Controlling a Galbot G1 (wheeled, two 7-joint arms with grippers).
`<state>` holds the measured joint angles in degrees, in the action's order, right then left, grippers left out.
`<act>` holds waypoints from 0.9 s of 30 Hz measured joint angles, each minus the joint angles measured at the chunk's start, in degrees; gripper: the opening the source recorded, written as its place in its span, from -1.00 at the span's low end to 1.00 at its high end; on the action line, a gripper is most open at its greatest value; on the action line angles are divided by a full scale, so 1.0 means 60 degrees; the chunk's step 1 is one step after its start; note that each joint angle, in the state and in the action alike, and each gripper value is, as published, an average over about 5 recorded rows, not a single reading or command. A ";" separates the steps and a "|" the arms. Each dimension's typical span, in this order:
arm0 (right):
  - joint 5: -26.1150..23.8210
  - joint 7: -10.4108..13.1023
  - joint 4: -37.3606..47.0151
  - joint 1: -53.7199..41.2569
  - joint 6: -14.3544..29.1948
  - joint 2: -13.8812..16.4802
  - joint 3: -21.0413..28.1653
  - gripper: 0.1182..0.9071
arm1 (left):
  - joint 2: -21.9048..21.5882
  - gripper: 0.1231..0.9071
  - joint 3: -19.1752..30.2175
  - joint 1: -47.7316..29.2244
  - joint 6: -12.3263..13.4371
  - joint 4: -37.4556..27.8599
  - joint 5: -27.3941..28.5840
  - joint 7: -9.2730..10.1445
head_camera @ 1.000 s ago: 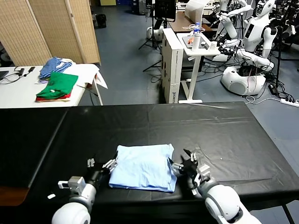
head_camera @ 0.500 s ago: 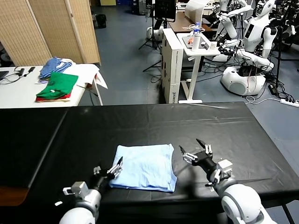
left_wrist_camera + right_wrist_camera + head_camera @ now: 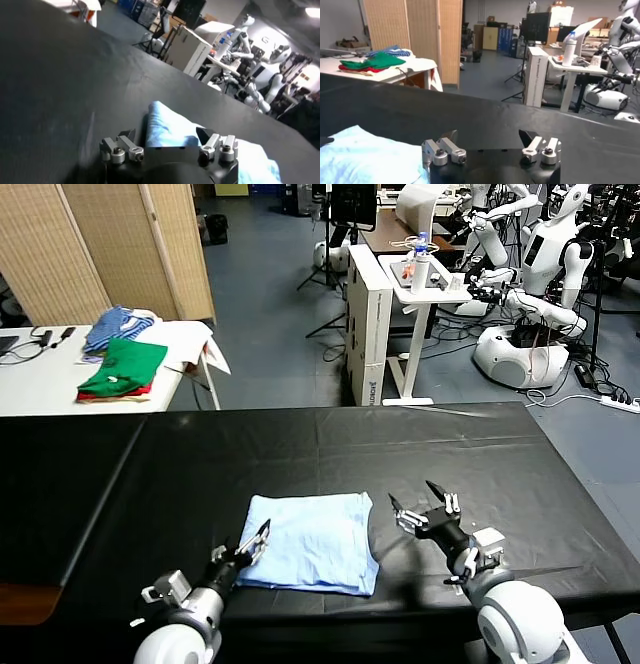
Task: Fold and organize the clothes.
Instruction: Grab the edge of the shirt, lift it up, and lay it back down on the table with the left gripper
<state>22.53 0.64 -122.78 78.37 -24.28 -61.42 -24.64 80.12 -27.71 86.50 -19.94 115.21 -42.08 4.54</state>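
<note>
Seemingly folded, the pale blue T-shirt (image 3: 311, 542) lies slightly wrinkled

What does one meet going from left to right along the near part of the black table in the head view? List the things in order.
Left gripper, open, at the shirt's near left corner → folded pale blue T-shirt → right gripper, open, above the black table just right of the shirt.
</note>
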 joint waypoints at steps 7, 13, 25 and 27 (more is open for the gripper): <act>-0.0106 0.0002 0.0054 0.0024 0.0036 -0.0099 0.0033 1.00 | 0.0045 0.76 -0.0003 0.0009 -0.0052 0.0038 -0.0311 0.0033; -0.0340 -0.0001 0.0141 0.0073 0.0165 -0.0168 0.0087 1.00 | 0.0059 -0.16 -0.0020 -0.0018 -0.0047 -0.0009 -0.0329 0.0092; -0.0490 -0.0012 0.0179 0.0134 0.0191 -0.0241 0.0085 1.00 | -0.0226 -0.86 -0.0069 0.0011 0.0278 0.0199 0.1226 -0.0007; -0.0536 -0.0027 0.0189 0.0147 0.0196 -0.0242 0.0063 1.00 | -0.0399 -0.86 -0.0181 0.0048 0.0347 0.0252 0.1676 -0.0037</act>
<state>19.32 0.47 -121.64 79.25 -23.10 -62.87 -24.26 77.73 -28.79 86.79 -17.86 116.72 -32.03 4.32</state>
